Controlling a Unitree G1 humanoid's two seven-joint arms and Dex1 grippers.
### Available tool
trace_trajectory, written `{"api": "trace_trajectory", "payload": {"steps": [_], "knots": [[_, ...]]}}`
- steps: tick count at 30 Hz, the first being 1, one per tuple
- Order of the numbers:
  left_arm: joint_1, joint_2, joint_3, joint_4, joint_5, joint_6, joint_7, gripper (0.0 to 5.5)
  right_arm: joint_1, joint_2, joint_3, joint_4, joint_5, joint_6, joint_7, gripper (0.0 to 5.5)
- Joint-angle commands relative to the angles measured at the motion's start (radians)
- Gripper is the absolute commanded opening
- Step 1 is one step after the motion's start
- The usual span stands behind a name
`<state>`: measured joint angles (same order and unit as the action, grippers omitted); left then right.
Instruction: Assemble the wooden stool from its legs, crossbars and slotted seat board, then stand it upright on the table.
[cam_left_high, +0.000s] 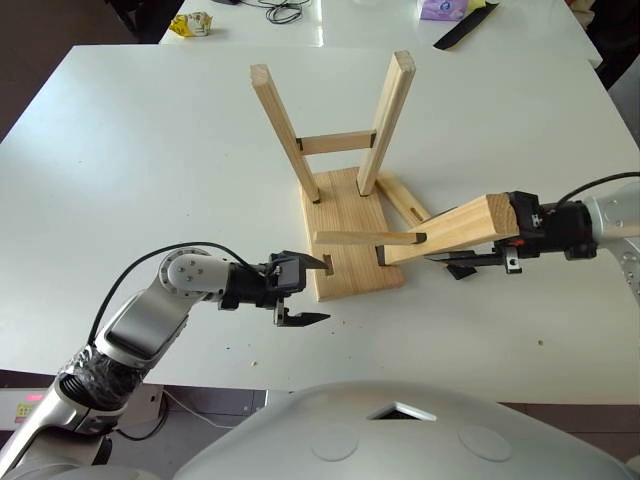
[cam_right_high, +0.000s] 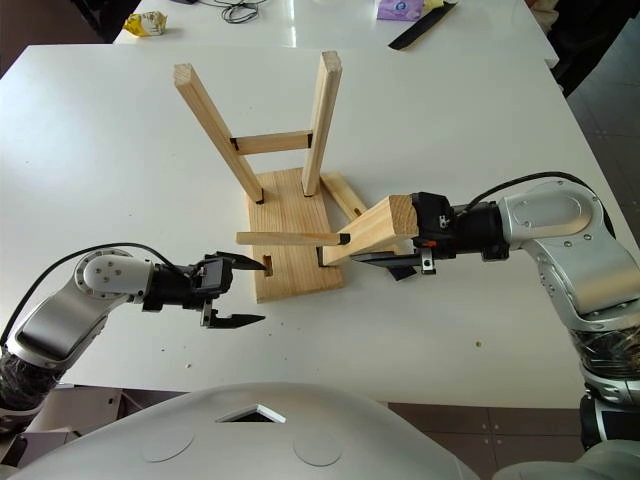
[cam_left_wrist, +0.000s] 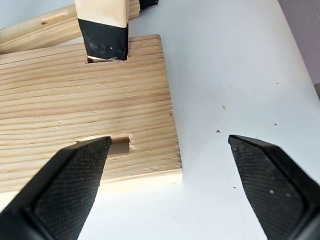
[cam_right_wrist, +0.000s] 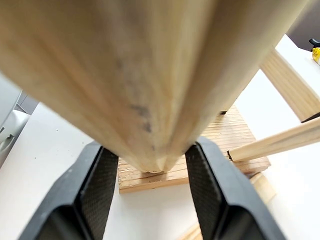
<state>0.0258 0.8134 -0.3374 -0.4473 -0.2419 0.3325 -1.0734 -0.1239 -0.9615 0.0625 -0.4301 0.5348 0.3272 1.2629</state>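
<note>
left eye view: the left gripper hovers low over the white table, at 7 o'clock of the seat board. its two fingers are wide apart and hold nothing. one black finger pad lies over the left edge of the board, just beside an empty slot; the other pad is over the bare table.

the seat board lies flat near the middle of the table. at its 12 o'clock end two legs stand in their slots: the left leg leans toward 11 o'clock, and the right leg is nearly upright. a short crossbar joins them about halfway up.

at 4 o'clock of the board a third leg is tilted, with its lower end at the board's near right slot and its top pointing to 3 o'clock. a second crossbar sticks out of it toward 9 o'clock, over the board.

a loose wooden piece lies flat on the table, touching the board's 2 o'clock side.

the right gripper is clamped on the third leg near its upper end.
</note>
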Motion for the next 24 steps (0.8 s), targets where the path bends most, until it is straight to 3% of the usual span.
{"api": "trace_trajectory", "payload": {"steps": [1, 15, 24], "knots": [[-0.008, 0.011, 0.012, 0.0, 0.003, -0.005, -0.011, 4.33, 0.009, -0.014, 0.064, 0.024, -0.012, 0.072, 0.033, 2.02], [0.014, 0.011, 0.013, -0.004, 0.007, -0.004, 0.0, 4.33, -0.101, 0.039, 0.206, 0.094, -0.061, 0.11, 0.027, 2.02], [0.019, 0.009, 0.025, -0.019, -0.008, 0.011, 0.008, 4.33, -0.065, 0.072, 0.278, 0.102, -0.132, 0.091, -0.022, 2.02]]}}
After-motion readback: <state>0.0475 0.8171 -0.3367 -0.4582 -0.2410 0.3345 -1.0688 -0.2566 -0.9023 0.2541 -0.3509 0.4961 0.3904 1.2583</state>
